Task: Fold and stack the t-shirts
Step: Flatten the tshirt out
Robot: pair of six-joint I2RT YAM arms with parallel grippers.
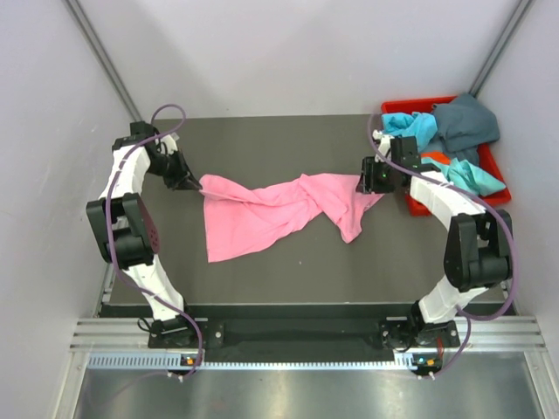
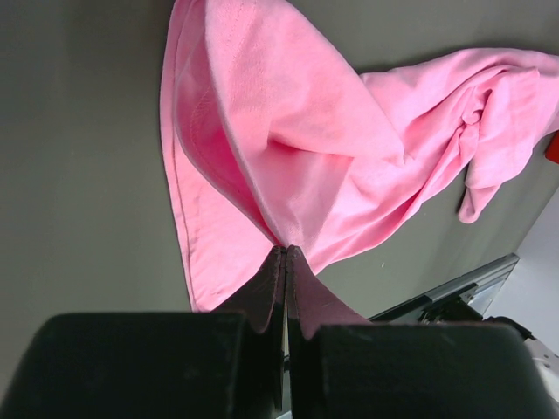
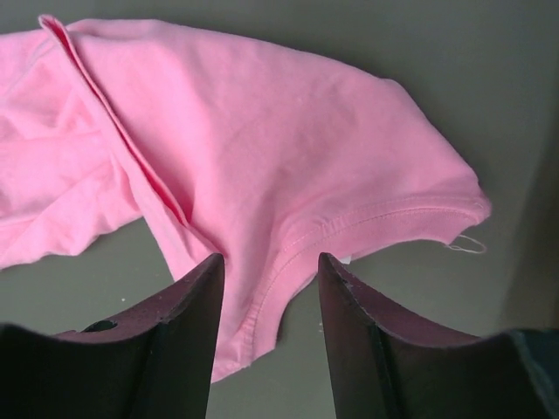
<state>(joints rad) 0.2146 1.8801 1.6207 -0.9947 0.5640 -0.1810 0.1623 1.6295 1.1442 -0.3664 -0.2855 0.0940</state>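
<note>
Top external view showed the pink t-shirt [image 1: 279, 214] lying rumpled, its long axis running crosswise from the left claw [image 1: 194, 184] to the right claw [image 1: 367, 183]. It was twisted near the middle, and a broad flap spread toward the arm bases. It lay on a dark grey table [image 1: 288, 140] enclosed by pale walls [image 1: 52, 105]. Just outside the right claw stood a red bin [image 1: 416, 208] holding other t-shirts [image 1: 467, 122] in turquoise, dark teal-grey and orange. Both arms reached forward with elbows bowed outward and wrists turned inward. The left claw was clenched on the shirt's edge. The right claw's jaws stood parted, with a hemmed end of the shirt lying under the gap, unpinched.
</note>
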